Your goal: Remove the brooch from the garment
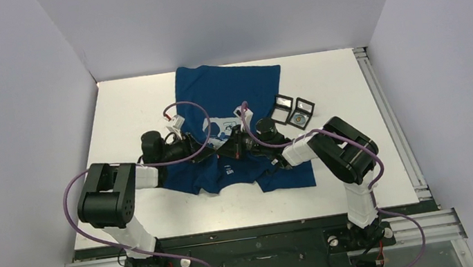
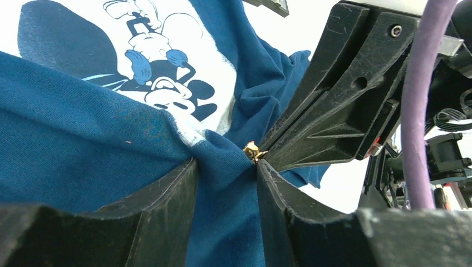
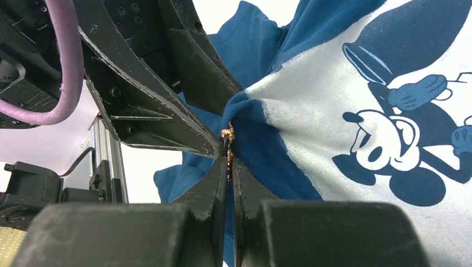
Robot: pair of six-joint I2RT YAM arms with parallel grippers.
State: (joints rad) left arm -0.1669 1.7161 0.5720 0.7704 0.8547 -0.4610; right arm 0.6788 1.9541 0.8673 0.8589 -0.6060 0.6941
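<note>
Fingers (image 2: 167,206) of the left gripper (image 2: 225,167) stand at a narrowed gap, with a raised fold of the garment (image 1: 227,86) filling the space between them and cloth pressed against both inner faces. Just past the right-hand fingertip in the left wrist view sits the brooch (image 2: 252,150), a small gold piece at the crest of that fold. It is not between these fingers but beside them.

Opposite, the right gripper (image 3: 229,161) has its jaws shut together on the brooch. In the right wrist view, gold shows in the slit between the two fingers and pokes out just above their tips. The two grippers meet tip to tip, all but touching at the brooch.

From above, both arms reach forward from the near edge of the table (image 1: 133,113) with elbows bent outward and forearms angled inward, so the wrists face each other low over the middle of the garment. The dark blue shirt lies spread on the table, and the pinched fold rises at the lower edge of its pale mouse print (image 3: 389,144). Two small open cases (image 1: 292,109) lie on the table just to the right of the shirt, close beside the right gripper's wrist.
</note>
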